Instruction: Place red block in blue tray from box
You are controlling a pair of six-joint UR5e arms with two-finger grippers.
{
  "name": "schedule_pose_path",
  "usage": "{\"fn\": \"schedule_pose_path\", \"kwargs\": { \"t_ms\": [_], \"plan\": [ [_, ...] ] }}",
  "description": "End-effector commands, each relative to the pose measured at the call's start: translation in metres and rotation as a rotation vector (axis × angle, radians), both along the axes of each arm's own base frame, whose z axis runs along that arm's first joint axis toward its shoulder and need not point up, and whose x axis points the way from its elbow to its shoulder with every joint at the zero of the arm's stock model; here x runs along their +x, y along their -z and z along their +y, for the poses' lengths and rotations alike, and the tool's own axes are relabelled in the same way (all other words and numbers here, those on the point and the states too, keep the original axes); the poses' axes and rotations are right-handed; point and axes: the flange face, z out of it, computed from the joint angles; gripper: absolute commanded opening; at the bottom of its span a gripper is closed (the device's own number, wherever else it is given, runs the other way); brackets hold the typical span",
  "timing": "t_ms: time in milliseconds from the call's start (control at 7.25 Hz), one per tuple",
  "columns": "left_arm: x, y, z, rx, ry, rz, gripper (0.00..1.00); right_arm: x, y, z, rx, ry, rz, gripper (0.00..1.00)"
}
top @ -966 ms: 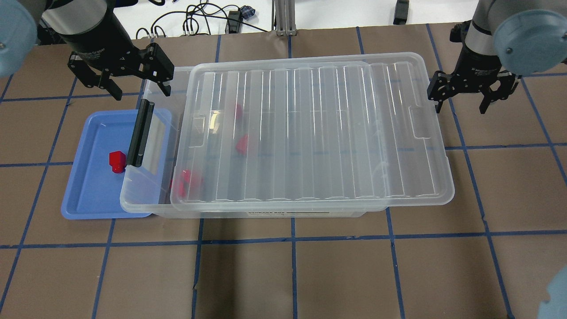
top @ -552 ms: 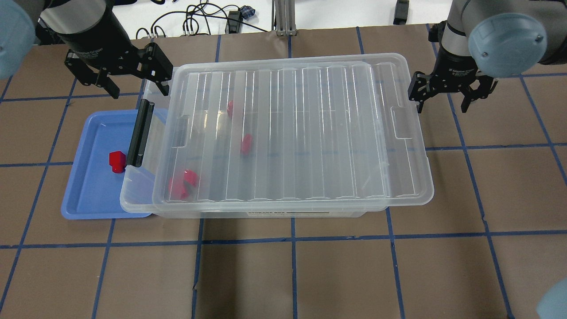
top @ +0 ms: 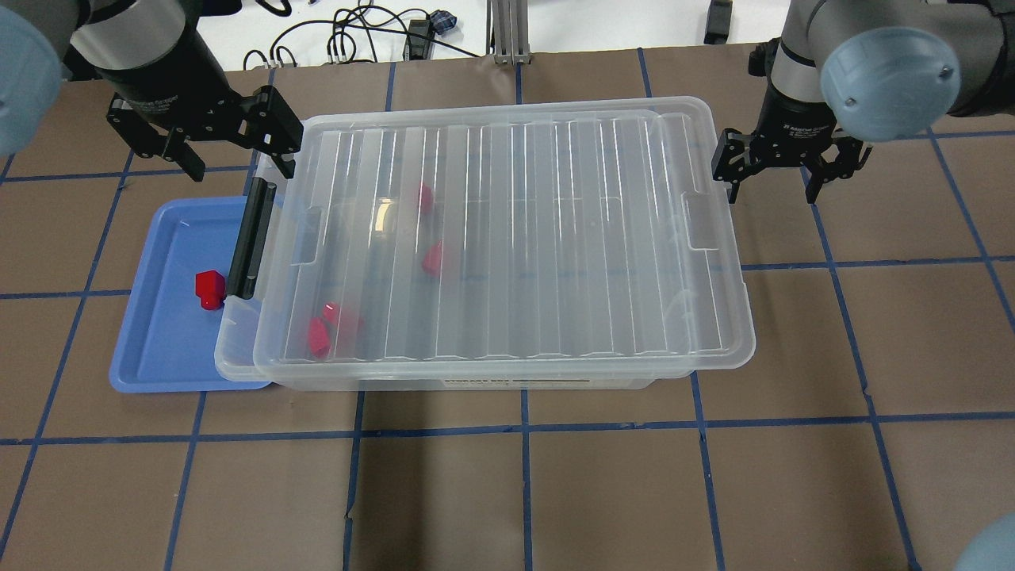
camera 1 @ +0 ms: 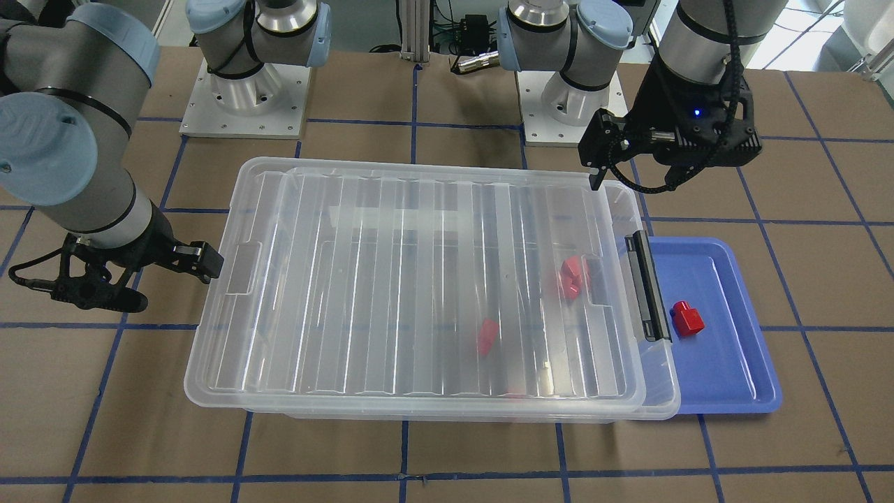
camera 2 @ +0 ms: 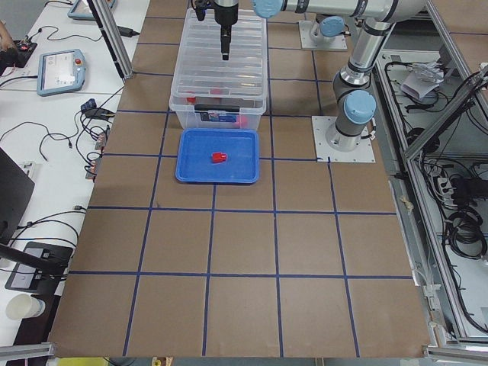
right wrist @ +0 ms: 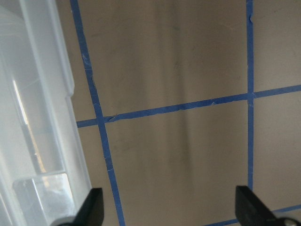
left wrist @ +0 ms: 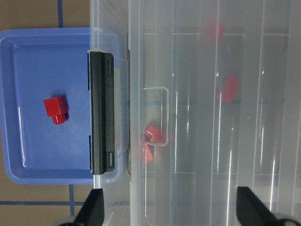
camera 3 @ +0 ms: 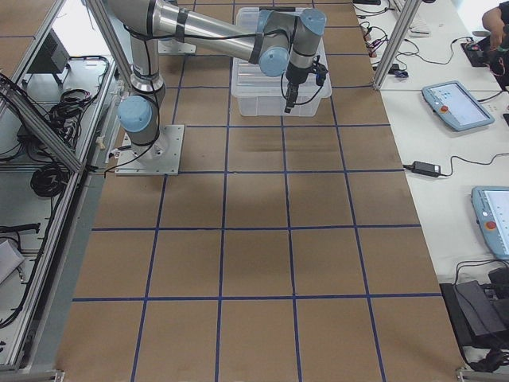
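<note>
One red block (top: 209,289) lies in the blue tray (top: 155,341) at the left, next to the box's black latch (top: 252,239); it also shows in the left wrist view (left wrist: 55,109). The clear box (top: 547,381) has its ribbed lid (top: 555,238) lying on top, and its latch end overhangs the tray. Several more red blocks (top: 433,258) show through the lid. My left gripper (top: 240,170) is open and empty, above the box's far-left corner. My right gripper (top: 771,197) is open and empty, just beyond the lid's right edge.
The brown table (top: 523,492) has a blue tape grid. Cables (top: 357,36) lie beyond the far edge. In the right wrist view, only the lid's edge (right wrist: 42,122) and bare table show between the fingers.
The lid has slid left over the box, from hanging off its right end to still hanging off it, but by less. My right gripper moved left with it. My left gripper barely moved.
</note>
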Motion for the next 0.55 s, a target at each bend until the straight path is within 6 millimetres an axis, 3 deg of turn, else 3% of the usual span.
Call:
{"fn": "schedule_pose_path", "kwargs": {
  "t_ms": [0,138,414],
  "plan": [
    [0.000,0.004,0.002,0.008,0.001,0.001,1.00,0.014,0.001,0.001,-0.001,-0.023,-0.002,1.00],
    [0.002,0.021,-0.007,0.040,-0.002,0.002,1.00,0.017,0.000,0.001,-0.003,-0.028,-0.002,1.00],
    [0.005,0.021,-0.007,0.047,-0.010,0.002,1.00,0.015,-0.016,-0.001,-0.034,-0.026,0.005,1.00]
  ]
}}
